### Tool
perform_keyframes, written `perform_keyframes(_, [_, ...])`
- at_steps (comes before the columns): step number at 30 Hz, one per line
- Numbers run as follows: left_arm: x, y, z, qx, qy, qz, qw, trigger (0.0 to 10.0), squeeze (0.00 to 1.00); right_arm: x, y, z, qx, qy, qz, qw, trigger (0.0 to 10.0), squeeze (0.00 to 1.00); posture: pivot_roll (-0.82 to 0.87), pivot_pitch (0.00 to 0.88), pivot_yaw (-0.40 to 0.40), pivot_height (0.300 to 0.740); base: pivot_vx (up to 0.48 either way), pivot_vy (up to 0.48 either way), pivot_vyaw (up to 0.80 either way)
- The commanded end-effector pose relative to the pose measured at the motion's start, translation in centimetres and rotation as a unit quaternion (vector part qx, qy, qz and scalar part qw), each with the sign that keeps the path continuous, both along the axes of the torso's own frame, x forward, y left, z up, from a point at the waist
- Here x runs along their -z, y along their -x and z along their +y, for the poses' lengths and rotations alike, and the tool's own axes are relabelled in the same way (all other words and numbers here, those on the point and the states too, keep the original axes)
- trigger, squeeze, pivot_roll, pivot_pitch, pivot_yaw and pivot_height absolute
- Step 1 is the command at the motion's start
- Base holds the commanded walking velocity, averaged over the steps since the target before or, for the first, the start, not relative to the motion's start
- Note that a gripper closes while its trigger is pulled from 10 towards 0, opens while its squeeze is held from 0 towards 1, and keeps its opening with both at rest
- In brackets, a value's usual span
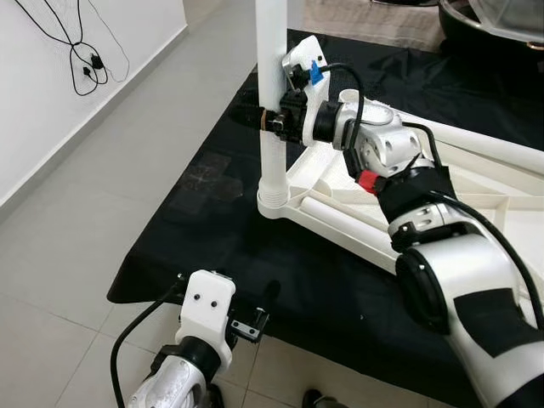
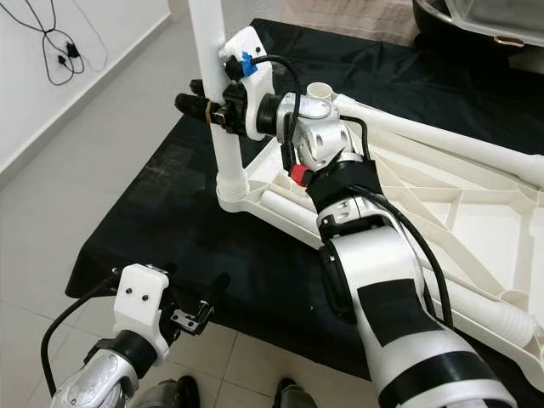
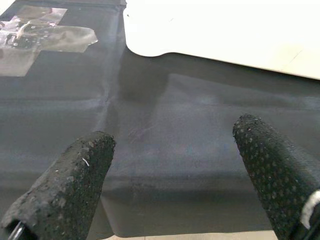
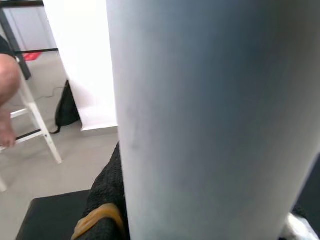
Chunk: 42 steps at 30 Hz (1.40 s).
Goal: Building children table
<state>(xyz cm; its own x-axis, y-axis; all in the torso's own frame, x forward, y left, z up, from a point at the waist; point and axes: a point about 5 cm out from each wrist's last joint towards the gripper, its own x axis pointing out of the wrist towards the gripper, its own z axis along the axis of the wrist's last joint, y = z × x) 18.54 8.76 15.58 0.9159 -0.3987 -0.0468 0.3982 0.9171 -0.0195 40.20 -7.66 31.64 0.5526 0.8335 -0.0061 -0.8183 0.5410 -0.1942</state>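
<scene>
The white children's table lies upside down on a black cloth. One white leg stands upright in its near-left corner socket. My right gripper is shut on this leg about halfway up; in the right wrist view the leg sits right against a black finger. My left gripper hovers low over the cloth's front edge, open with nothing between its fingers.
A second white leg lies across the table's underside. Black cables hang by the wall at the far left. A taped patch marks the cloth. A person's leg and a white stool are beyond.
</scene>
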Motion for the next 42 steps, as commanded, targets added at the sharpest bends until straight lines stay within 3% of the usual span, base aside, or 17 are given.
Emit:
perform_keyframes(1, [0.6,0.2,0.1,-0.001,-0.004,0.012,1.0,10.0,0.0,5.0,-0.5,-1.7,0.044,0.048,0.076,0.995,10.0,0.0,0.09,0.25,-0.039,0.74,0.0,0.0,0.0])
perform_keyframes(9, [0.6,0.2,0.1,0.0,-0.005,0.013,1.0,10.0,0.0,5.3,-0.2,-1.8,0.013,0.042,0.069,0.997,10.0,0.0,0.09,0.247,-0.035,0.74,0.0,0.0,0.0])
perform_keyframes(15, [0.6,0.3,0.1,0.001,-0.006,0.012,1.0,10.0,0.0,5.3,-0.6,-2.4,0.055,0.027,0.075,0.995,10.0,0.0,0.1,0.245,-0.033,0.74,0.0,0.0,0.0])
perform_keyframes(19, [0.6,0.3,0.2,0.002,-0.006,0.012,1.0,10.0,0.0,5.8,-1.2,-3.6,0.131,0.023,0.089,0.987,10.0,0.0,0.1,0.243,-0.033,0.74,0.0,0.0,0.0])
perform_keyframes(26, [0.6,0.3,0.2,0.002,-0.007,0.013,1.0,10.0,0.0,6.4,-1.0,-4.0,0.114,0.015,0.087,0.99,10.0,0.0,0.1,0.246,-0.031,0.74,0.0,0.0,0.0])
perform_keyframes(42, [0.3,-0.2,0.6,-0.004,-0.008,0.005,1.0,10.0,0.0,6.4,-1.2,-4.6,0.171,-0.044,0.073,0.982,10.0,0.0,0.1,0.256,-0.026,0.74,0.0,0.0,0.0])
